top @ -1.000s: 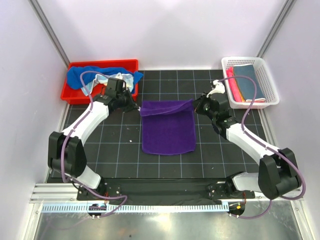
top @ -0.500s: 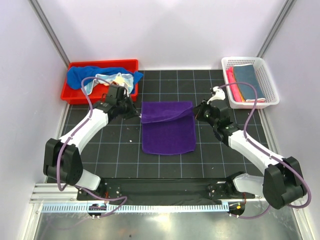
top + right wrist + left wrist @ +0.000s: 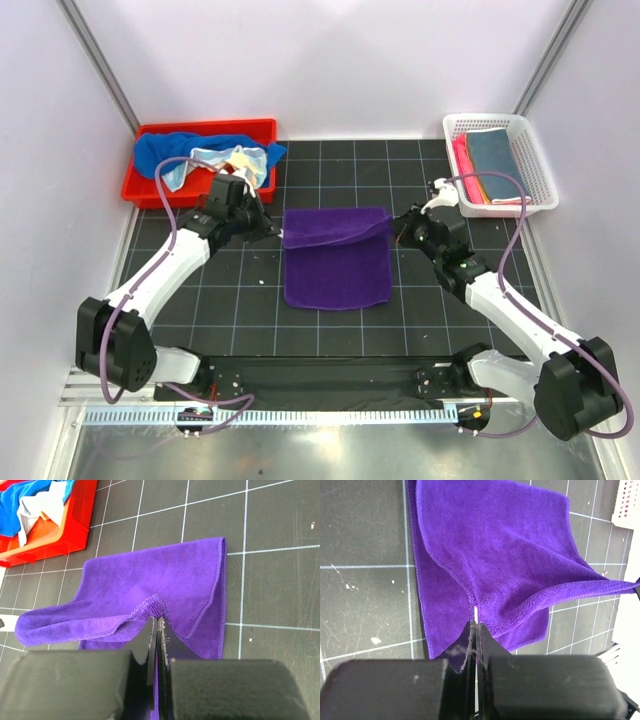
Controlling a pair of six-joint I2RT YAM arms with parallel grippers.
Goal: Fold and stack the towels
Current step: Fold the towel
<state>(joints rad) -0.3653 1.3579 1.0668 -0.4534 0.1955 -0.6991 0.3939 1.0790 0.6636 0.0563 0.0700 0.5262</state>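
Observation:
A purple towel (image 3: 335,262) lies on the black gridded mat, its far edge lifted and folded toward me. My left gripper (image 3: 272,229) is shut on the towel's far left corner (image 3: 476,611). My right gripper (image 3: 397,228) is shut on its far right corner (image 3: 156,609). Between the two grippers the raised hem hangs over the flat part of the purple towel (image 3: 165,575). Bright blue and pale multicolour towels (image 3: 205,157) lie bunched in the red bin (image 3: 145,190). Folded pink, orange and slate blue towels (image 3: 485,165) are stacked in the white mesh basket (image 3: 535,165).
The red bin sits at the mat's far left corner and the white basket at the far right. White walls with metal posts close in the back and sides. A metal rail (image 3: 270,412) runs along the near edge by the arm bases.
Both grippers have moved toward me with the towel's far corners, carrying the raised hem further over the flat part. Both stay shut.

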